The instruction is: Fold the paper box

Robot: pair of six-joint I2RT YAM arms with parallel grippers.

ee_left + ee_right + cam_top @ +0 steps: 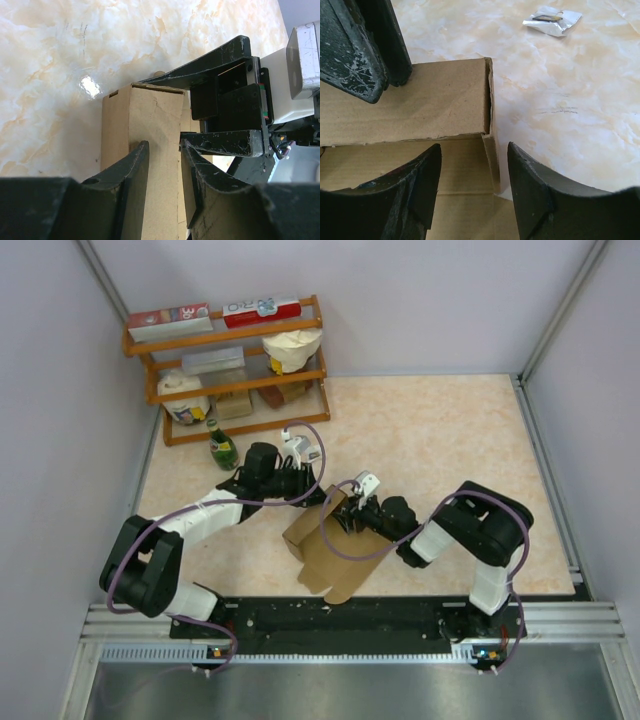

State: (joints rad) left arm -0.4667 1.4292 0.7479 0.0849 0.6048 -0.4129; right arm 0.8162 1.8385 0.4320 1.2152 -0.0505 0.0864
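Note:
The paper box [325, 558] is plain brown cardboard, partly folded, lying near the table's front middle with one panel raised. My left gripper [321, 497] reaches in from the left. In the left wrist view its jaws [165, 148] stand a narrow gap apart with their tips against the raised panel [155, 112], clamping nothing. My right gripper [347, 520] comes from the right. In the right wrist view it [475, 150] is open, straddling the panel's corner edge [487, 132]. The left fingers [352, 55] show there against the box [435, 102]. The right fingers [225, 142] show in the left wrist view.
A wooden shelf [225, 375] at the back left holds red-and-white printed boxes [262, 310] and a cream paper bag [292, 348]. A green bottle [222, 448] stands in front of it. A crumpled foil wrapper [552, 20] lies on the marble-look tabletop. A metal rail [350, 625] runs along the front.

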